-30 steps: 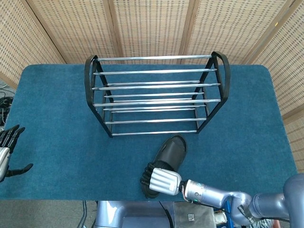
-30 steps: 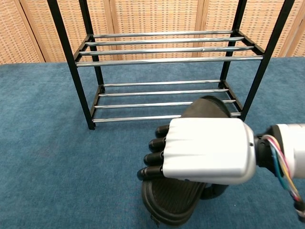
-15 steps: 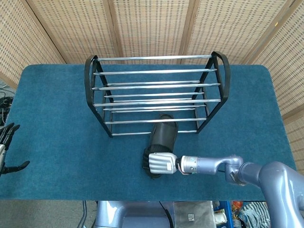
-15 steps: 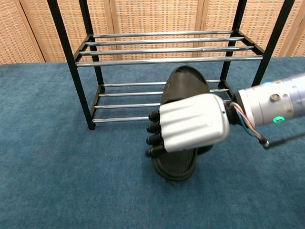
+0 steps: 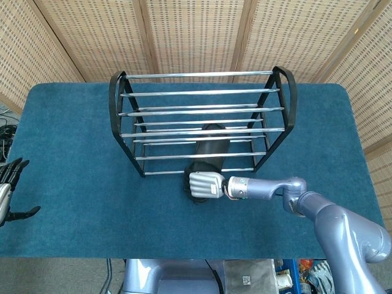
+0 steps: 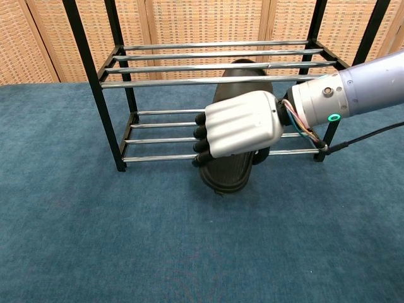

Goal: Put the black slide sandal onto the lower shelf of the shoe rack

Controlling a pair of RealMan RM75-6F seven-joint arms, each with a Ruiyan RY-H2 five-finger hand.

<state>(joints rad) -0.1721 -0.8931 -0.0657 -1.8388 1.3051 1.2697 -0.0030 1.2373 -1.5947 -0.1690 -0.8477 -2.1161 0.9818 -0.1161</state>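
Note:
The black slide sandal lies toe-first between the two tiers of the black and chrome shoe rack, its heel still sticking out past the front bar of the lower shelf. My right hand grips the sandal's heel end, fingers wrapped over it from the right. My left hand hangs at the table's left edge with its fingers spread and nothing in it; the chest view does not show it.
A blue carpet-like cloth covers the table. Woven wicker screens stand behind the rack. The right arm stretches across the front right of the table.
My right hand has pushed the sandal forward from the open table into the rack, so its toe now lies under the upper shelf. The left hand barely shifted.

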